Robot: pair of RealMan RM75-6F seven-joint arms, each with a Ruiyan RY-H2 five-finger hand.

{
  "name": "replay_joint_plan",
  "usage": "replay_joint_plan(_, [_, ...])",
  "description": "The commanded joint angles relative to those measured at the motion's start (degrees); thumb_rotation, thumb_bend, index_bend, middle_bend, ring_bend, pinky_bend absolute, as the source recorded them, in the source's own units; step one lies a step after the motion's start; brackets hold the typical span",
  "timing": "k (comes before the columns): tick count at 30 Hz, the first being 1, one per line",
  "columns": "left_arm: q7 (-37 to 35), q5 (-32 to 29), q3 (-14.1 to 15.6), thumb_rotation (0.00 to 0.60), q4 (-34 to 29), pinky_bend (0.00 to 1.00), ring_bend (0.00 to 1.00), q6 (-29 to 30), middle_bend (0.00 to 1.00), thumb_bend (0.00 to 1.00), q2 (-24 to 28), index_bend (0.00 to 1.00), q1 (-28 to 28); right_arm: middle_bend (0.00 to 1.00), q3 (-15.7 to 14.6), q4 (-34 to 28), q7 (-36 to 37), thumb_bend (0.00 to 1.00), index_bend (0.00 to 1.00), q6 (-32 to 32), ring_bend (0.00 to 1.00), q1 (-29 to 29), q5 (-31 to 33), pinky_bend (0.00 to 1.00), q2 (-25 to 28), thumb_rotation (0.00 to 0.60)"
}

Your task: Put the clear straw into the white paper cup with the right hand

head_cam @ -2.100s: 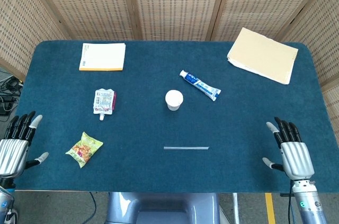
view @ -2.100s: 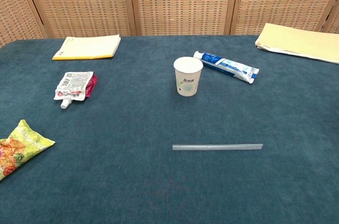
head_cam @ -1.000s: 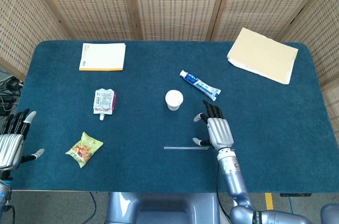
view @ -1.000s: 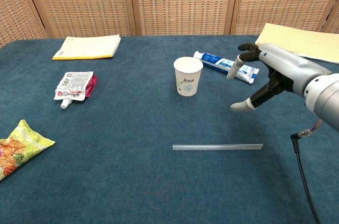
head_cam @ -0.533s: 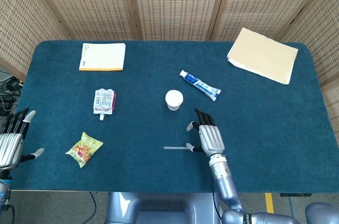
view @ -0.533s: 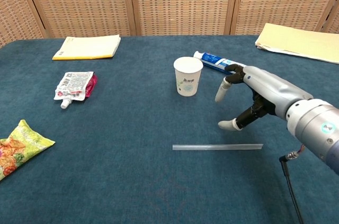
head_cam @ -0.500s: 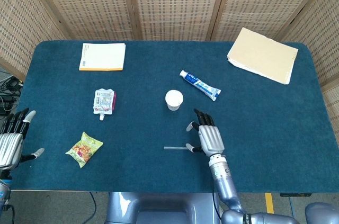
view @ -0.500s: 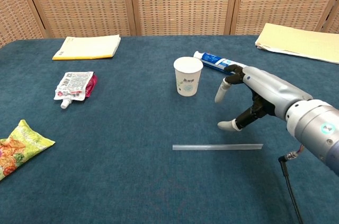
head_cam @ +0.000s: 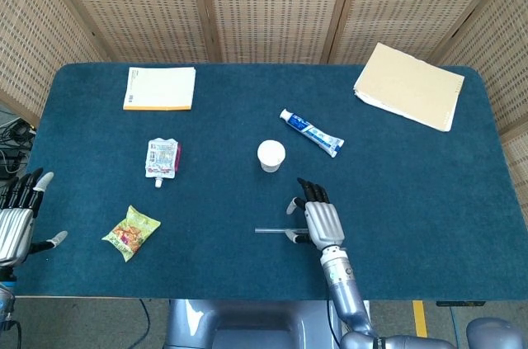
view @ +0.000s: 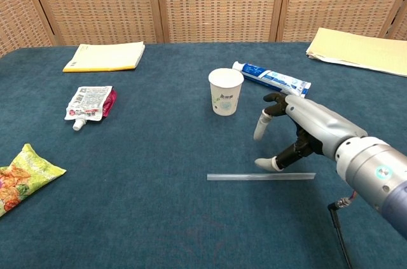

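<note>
The clear straw (view: pixel 261 176) (head_cam: pixel 271 231) lies flat on the blue table, in front of the white paper cup (view: pixel 226 91) (head_cam: pixel 271 155), which stands upright. My right hand (view: pixel 297 130) (head_cam: pixel 315 215) hovers just over the straw's right half with its fingers spread, holding nothing; its thumb tip hangs close above the straw. In the head view the hand hides the straw's right part. My left hand (head_cam: pixel 16 215) is at the table's left edge, fingers apart and empty.
A toothpaste tube (view: pixel 272 80) lies behind and right of the cup. A drink pouch (view: pixel 89 103) and a snack bag (view: pixel 22 177) are on the left. A yellow notebook (view: pixel 105 56) and a tan folder (view: pixel 359 49) sit at the far corners.
My right hand has come in from the table's right edge, leftward and down, until it is right above the straw. The left hand has shifted slightly down. Straw and cup are unmoved.
</note>
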Motion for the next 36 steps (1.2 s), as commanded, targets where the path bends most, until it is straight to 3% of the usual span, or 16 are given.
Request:
replay_joint_plan(1, [-0.1, -0.1, 0.0, 0.6, 0.1, 0.0, 0.0, -0.1, 0.0, 0.07, 0.0, 0.0, 0.0, 0.13, -0.1, 0.9, 0.6, 0.4, 0.51, -0.4, 0.0, -0.1, 0.2, 0.0, -0.7, 0.6])
replay_joint_plan(36, [0.2, -1.3, -0.1, 0.6, 0.7, 0.0, 0.0, -1.5, 0.0, 0.07, -0.5, 0.0, -0.6, 0.16, -0.2, 9.3, 6.2, 0.47, 0.56, -5.9, 0.0, 0.1, 0.8, 0.0, -4.0, 0.6])
